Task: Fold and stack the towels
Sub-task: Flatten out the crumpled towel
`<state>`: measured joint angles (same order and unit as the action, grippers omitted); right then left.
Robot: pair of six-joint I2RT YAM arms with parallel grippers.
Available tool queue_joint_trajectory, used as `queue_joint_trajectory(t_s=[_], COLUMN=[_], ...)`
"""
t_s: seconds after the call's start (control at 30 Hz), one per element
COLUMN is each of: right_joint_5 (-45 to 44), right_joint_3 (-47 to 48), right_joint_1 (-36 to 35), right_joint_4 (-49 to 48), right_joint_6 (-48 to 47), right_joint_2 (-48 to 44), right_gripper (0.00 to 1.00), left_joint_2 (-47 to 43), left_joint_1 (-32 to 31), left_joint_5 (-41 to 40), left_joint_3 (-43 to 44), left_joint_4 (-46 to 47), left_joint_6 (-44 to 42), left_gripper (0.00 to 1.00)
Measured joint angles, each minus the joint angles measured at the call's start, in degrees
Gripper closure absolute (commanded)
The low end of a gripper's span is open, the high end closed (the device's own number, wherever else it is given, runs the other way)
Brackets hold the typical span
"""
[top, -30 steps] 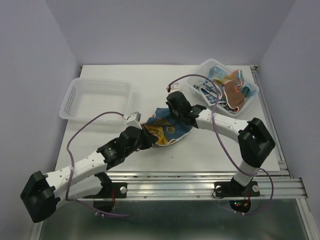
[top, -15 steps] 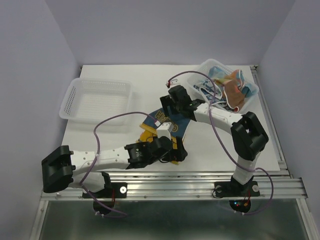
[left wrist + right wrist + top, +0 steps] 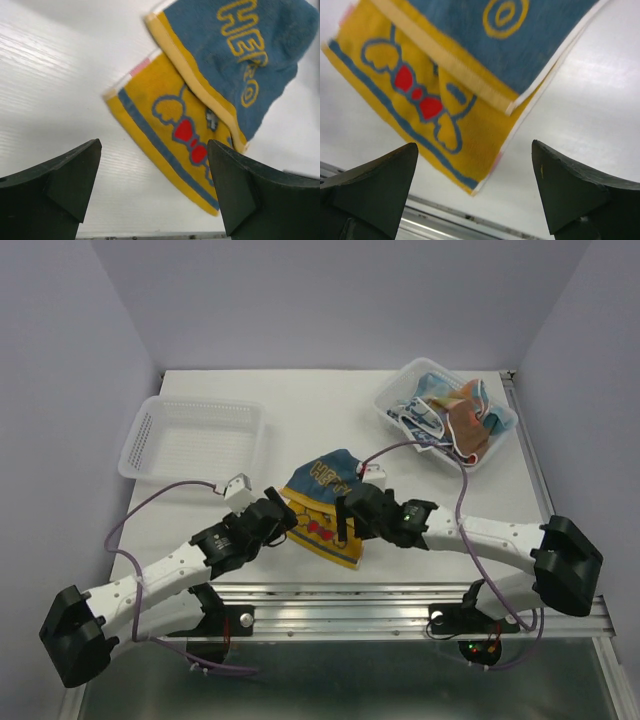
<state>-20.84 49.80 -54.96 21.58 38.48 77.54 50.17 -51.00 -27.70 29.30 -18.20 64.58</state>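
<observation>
- Overhead, a folded yellow-and-blue towel [image 3: 322, 510] is seen lying flat by the middle of the table's [image 3: 300, 400] near edge, between the left gripper [image 3: 285, 515] and the right gripper [image 3: 343, 525]. Both pincers are spread apart and nothing is held.
- Further towels [image 3: 460, 415] are heaped in a white basket [image 3: 390, 405] at the far right corner. A second basket [image 3: 180, 472] stands at the left.
- From the left wrist, dark fingers [image 3: 55, 185] are shown wide apart, the towel's yellow corner framed between them.
- From the right wrist, fingers [image 3: 370, 185] are likewise parted before the towel.
</observation>
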Motion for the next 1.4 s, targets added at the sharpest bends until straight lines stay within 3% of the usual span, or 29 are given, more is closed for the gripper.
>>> queue_joint_trajectory(t_s=[0.2, 0.47, 0.57, 0.67, 0.7, 0.8, 1.17, 1.4], right_joint_5=[-5.7, -5.7, -4.5, -3.9, -3.9, -3.9, -1.0, 1.0], right_joint_3=[0.0, 0.0, 0.0, 0.0, 0.0, -0.6, -8.8, -9.4], right_joint_1=[-12.3, -14.3, -14.4, -14.4, -14.4, -14.4, -8.1, -4.5], right_joint_4=[10.8, 11.1, 9.2, 7.9, 7.7, 7.2, 3.0, 0.9], right_joint_6=[11.7, 14.9, 14.4, 14.3, 14.1, 14.5, 15.1, 13.1], right_joint_2=[7.9, 11.7, 12.9, 13.0, 13.0, 12.9, 5.1, 4.8], right_gripper=[0.07, 0.19, 0.41, 0.55, 0.66, 0.8, 0.83, 0.84], left_joint_2=[2.7, 9.4, 10.3, 11.2, 11.7, 12.5, 12.7, 16.8], left_joint_1=[7.5, 11.4, 11.6, 11.7, 11.8, 11.8, 11.8, 11.7], left_joint_5=[1.0, 4.0, 4.9, 5.5, 5.9, 6.8, 14.1, 18.0], left_joint_3=[-0.4, -0.7, -1.0, -1.3, -1.4, -1.6, -3.2, -2.3], left_joint_4=[1.5, 5.8, 7.1, 8.1, 8.5, 9.0, 11.3, 13.0], left_joint_6=[-2.5, -5.7, -6.1, -6.4, -6.6, -7.1, -11.0, -16.0], left_gripper=[0.01, 0.01, 0.01, 0.01, 0.01, 0.01, 0.01, 0.25])
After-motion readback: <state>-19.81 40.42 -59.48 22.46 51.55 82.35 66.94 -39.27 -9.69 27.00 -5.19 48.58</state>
